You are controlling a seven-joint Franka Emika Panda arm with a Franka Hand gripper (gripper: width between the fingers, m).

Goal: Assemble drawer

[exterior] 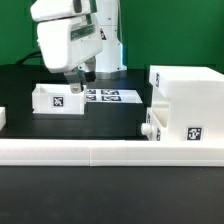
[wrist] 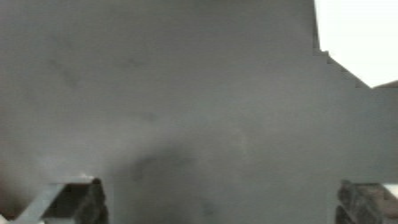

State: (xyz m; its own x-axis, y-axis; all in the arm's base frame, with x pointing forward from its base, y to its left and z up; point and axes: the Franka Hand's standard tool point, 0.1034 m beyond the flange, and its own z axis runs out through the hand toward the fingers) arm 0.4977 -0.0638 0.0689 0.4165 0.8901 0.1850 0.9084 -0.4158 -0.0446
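Observation:
A small white open-top tray [exterior: 57,98] with a square tag on its front stands on the dark table at the exterior view's left. My gripper [exterior: 79,80] hangs over bare table by the tray's right end, close to its rim. In the wrist view the gripper [wrist: 214,205] is open: both dark fingertips [wrist: 64,200] stand wide apart with only blurred grey surface between them and nothing held. The big white cube housing [exterior: 189,104] stands at the right, with a second small white part [exterior: 153,126] against its left front.
The marker board [exterior: 108,96] lies flat behind the tray, between it and the housing. A long low white rail [exterior: 110,151] runs across the front. A white piece [exterior: 3,119] shows at the left edge. A white patch [wrist: 361,35] shows in the wrist view.

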